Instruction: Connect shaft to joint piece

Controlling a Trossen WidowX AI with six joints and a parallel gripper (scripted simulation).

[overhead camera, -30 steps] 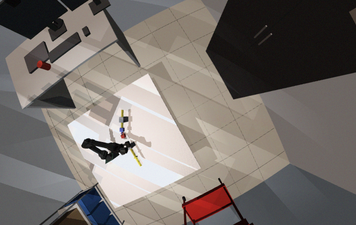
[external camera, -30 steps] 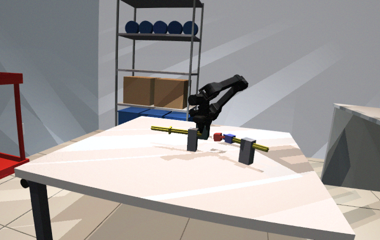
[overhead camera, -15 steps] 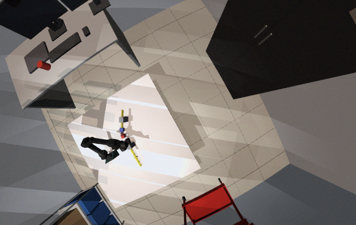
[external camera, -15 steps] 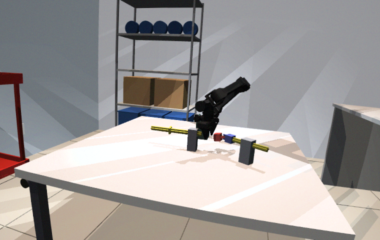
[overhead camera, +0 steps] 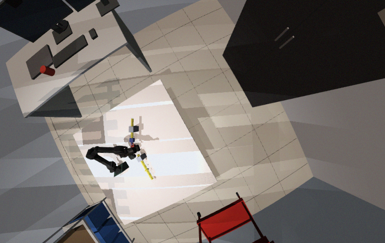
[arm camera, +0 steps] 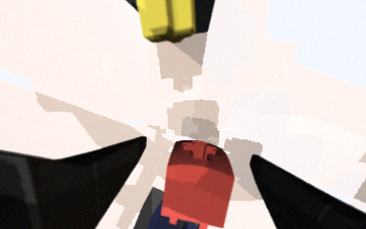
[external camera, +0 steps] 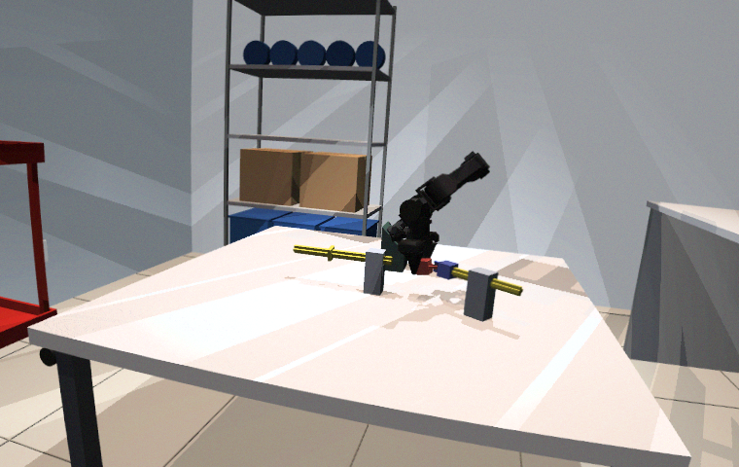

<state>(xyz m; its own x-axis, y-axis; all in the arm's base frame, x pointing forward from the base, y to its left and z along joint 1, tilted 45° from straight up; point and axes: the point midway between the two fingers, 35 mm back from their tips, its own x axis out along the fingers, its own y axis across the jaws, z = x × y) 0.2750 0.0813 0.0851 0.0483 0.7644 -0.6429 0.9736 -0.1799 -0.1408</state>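
Black gripper (overhead camera: 132, 147) (external camera: 415, 270) (arm camera: 196, 150) wide open, w/ nothing held.

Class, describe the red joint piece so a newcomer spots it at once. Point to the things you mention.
On the white table (overhead camera: 170, 120) (external camera: 304, 358), find two grey blocks (overhead camera: 141, 157) (external camera: 479, 295) holding yellow shafts (overhead camera: 147, 170) (external camera: 507, 286) (arm camera: 168, 19). Between the blocks, beside a small blue piece (overhead camera: 131, 140) (external camera: 447, 269), sits the joint piece (external camera: 424, 266) (arm camera: 198, 183): the only red one there.

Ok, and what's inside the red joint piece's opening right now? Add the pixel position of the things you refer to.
No shaft is in the red joint piece (external camera: 424, 266) (arm camera: 198, 186); the wrist view shows a dark recess with some shaped edges. Its deeper part is hidden by the piece's own walls.
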